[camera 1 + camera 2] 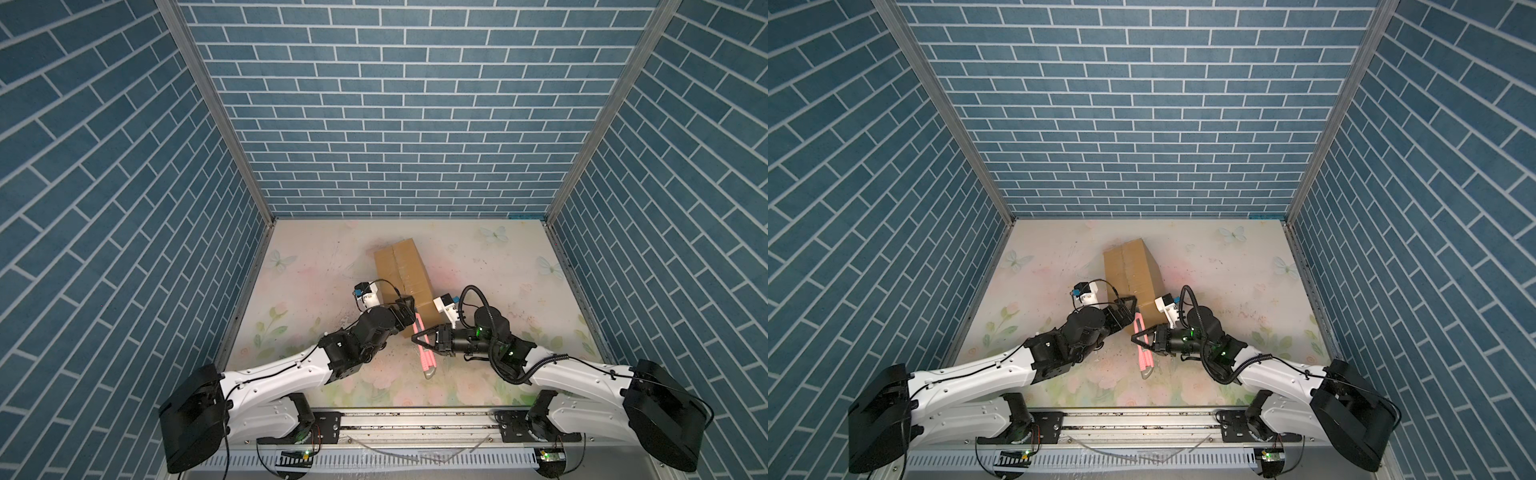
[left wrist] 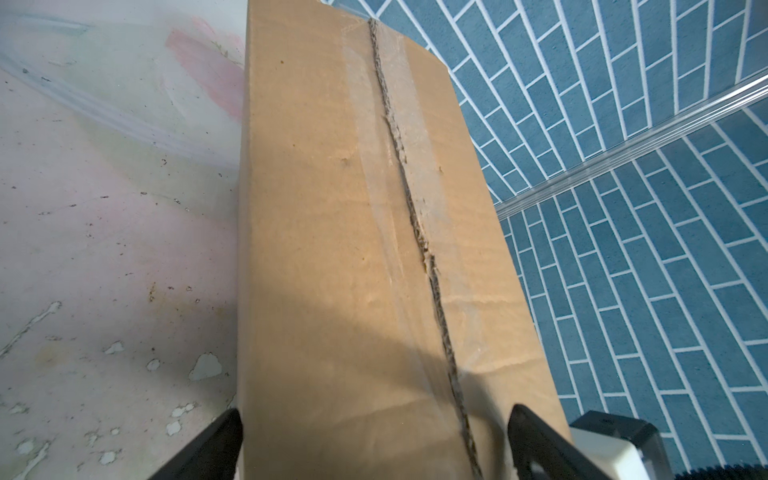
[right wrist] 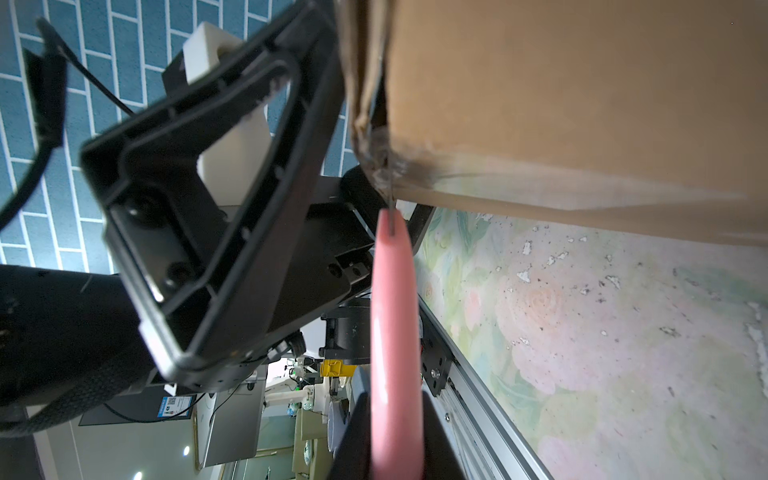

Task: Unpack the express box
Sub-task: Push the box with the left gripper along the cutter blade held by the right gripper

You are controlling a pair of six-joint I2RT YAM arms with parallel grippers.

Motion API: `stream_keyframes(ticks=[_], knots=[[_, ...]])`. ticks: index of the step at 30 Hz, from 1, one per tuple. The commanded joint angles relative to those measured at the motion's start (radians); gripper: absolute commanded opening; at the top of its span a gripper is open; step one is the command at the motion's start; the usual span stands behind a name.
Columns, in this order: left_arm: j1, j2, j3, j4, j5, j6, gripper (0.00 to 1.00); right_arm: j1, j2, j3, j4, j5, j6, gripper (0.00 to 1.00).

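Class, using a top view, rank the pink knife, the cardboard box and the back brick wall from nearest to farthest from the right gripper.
1. The pink knife: clamped in the right gripper itself.
2. The cardboard box: just past the knife's tip, mid-scene.
3. The back brick wall: farthest, beyond the box.

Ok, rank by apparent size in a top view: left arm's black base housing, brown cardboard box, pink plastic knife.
1. black base housing (nearest the camera)
2. brown cardboard box
3. pink plastic knife, partly covered
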Motion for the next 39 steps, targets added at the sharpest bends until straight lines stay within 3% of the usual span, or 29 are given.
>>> stream_keyframes(ticks=[1, 12, 39], knots=[[-0.017, -0.009, 0.045, 0.09, 0.022, 0.01, 1.0, 0.021, 0.002, 0.039, -0.008, -0.052, 0.004, 0.0], [-0.016, -0.016, 0.041, 0.112, 0.03, 0.008, 1.0, 0.026, -0.001, 0.066, -0.107, -0.039, -0.043, 0.0], [-0.019, -0.018, 0.044, 0.124, 0.027, 0.01, 1.0, 0.026, -0.001, 0.094, -0.073, -0.071, -0.018, 0.0]])
